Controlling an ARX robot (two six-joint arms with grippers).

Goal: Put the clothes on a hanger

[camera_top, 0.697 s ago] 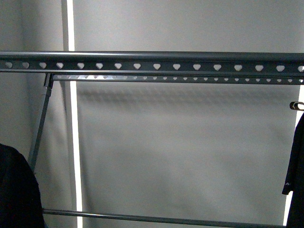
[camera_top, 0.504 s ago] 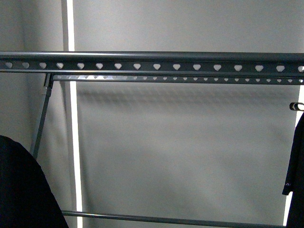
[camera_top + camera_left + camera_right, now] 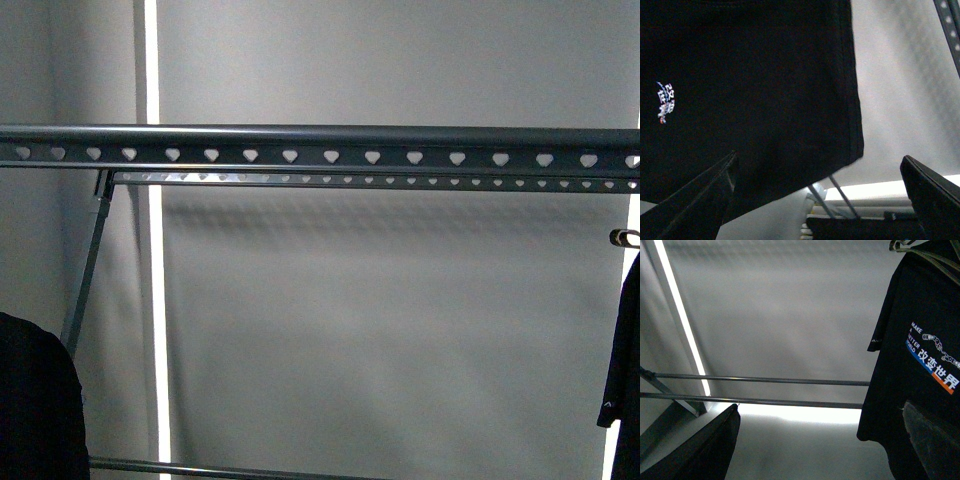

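The hanger, a long dark-grey rail (image 3: 330,156) with heart-shaped holes, spans the front view; a piece of it shows in the left wrist view (image 3: 950,25). A black T-shirt (image 3: 920,365) printed "MAKE A BETTER WORLD" hangs at the right, seen as a black strip in the front view (image 3: 625,370). My right gripper (image 3: 820,445) is open and empty, with one finger (image 3: 932,440) before the shirt's hem. Black cloth with a small white print (image 3: 750,90) hangs just beyond my open left gripper (image 3: 817,200). It also shows at the front view's lower left (image 3: 35,400).
A second holed rail (image 3: 400,181) runs just behind the first, carried by a slanted leg (image 3: 88,270). Two thin lower bars (image 3: 765,390) cross below. A small hook (image 3: 622,237) sits above the right shirt. A grey wall with a bright vertical strip (image 3: 153,300) is behind.
The rail sits slightly lower in the front view than before. The black cloth at the lower left swelled upward and rightward half a second ago and has dropped back.
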